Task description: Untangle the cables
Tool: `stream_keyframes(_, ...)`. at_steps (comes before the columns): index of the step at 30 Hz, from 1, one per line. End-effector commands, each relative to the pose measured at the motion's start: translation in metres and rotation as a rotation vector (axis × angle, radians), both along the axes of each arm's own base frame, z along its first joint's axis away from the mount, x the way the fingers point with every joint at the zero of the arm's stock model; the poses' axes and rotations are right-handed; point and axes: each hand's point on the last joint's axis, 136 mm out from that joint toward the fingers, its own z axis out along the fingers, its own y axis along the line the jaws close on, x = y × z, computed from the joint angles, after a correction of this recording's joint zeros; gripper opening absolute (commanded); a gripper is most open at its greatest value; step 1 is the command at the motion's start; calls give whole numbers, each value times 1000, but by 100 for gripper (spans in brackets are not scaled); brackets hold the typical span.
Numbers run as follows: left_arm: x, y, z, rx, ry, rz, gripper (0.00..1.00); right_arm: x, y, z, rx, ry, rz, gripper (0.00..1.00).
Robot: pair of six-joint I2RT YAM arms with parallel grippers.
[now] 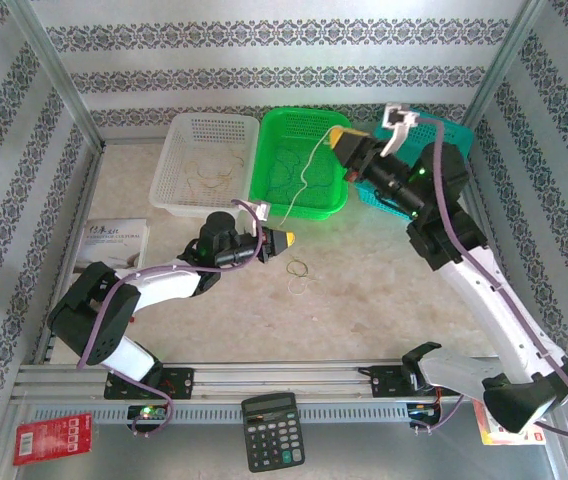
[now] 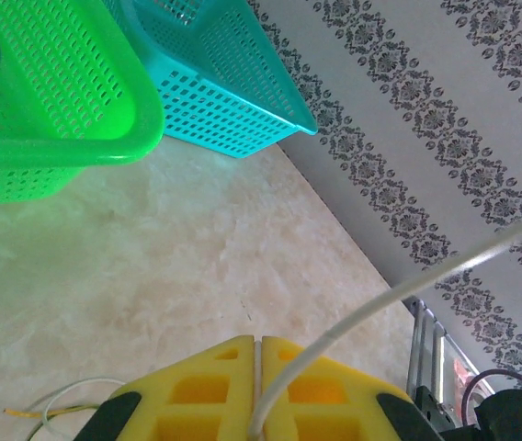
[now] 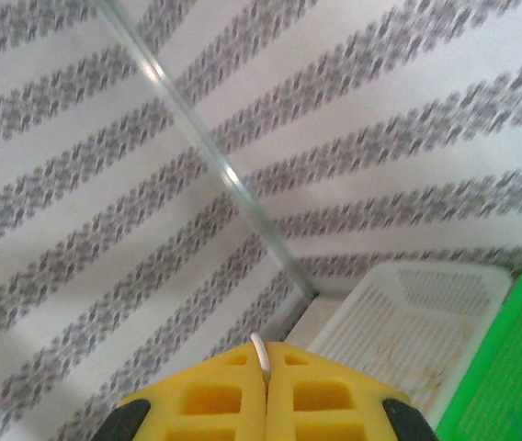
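Observation:
A whitish cable [image 1: 304, 175] is stretched between my two grippers above the green basket [image 1: 264, 190]. My right gripper [image 1: 338, 136] is raised over that basket's far right corner, shut on the cable's upper end [image 3: 259, 354]. My left gripper [image 1: 286, 238] is low over the table in front of the basket, shut on the lower part of the same cable [image 2: 399, 289], which runs up and to the right from between its yellow fingers [image 2: 206, 386]. Tan cable loops [image 1: 298, 270] lie on the table just right of the left gripper. Thin strands [image 2: 59, 397] show at the lower left of the left wrist view.
A white basket [image 1: 179, 190] with tan strands stands left of the green one, and a teal basket [image 1: 459, 130] stands behind the right arm. A booklet [image 1: 112, 240] lies at the left. A calculator [image 1: 269, 443] and a red card [image 1: 52, 438] sit at the near edge.

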Motion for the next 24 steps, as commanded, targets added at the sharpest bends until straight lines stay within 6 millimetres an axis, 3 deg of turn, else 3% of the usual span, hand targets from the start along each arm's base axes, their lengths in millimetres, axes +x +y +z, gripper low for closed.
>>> stream_keyframes(1,-5,-4,11,-42,-43,-15,6,2,-28,31,29,-69,-103,0)
stream_keyframes(5,-7,-2,9,-32,-38,-14,5,10,-47,38,38,-86,-184,0)
stream_keyframes(10,-10,1,7,-14,-37,-9,5,17,-87,46,80,-97,-324,0)
stream_keyframes(13,-10,1,10,-18,-41,-11,10,20,-89,49,92,-100,-316,0)
stream_keyframes(17,-9,0,18,-22,-57,-13,27,28,-84,39,72,-78,-302,0)
stream_keyframes(24,-6,1,30,-26,-72,1,53,48,-102,29,-10,-95,-443,0)
